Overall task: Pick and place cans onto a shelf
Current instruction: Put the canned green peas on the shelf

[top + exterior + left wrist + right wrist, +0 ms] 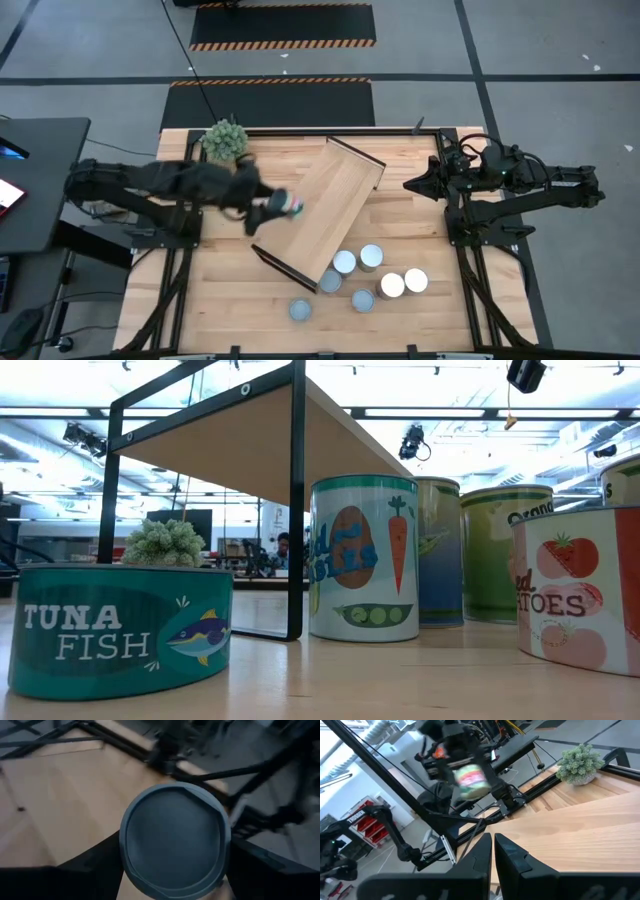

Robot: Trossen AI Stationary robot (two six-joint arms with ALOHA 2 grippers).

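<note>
At the shelf's edge: we see these.
Left gripper [283, 205]: we see it pinching a can [292, 205] at the shelf [330, 205].
Loose cans [372, 257]: beyond the shelf's near end.
Right gripper [410, 184]: fingers pressed together, well apart.

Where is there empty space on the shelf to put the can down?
The whole shelf top is bare wood between its two dark end edges. The left end effector, holding a can, is at its left side. It is crowded on the table below the shelf's lower end, where seven cans cluster. The plant sits beyond the upper left.
</note>
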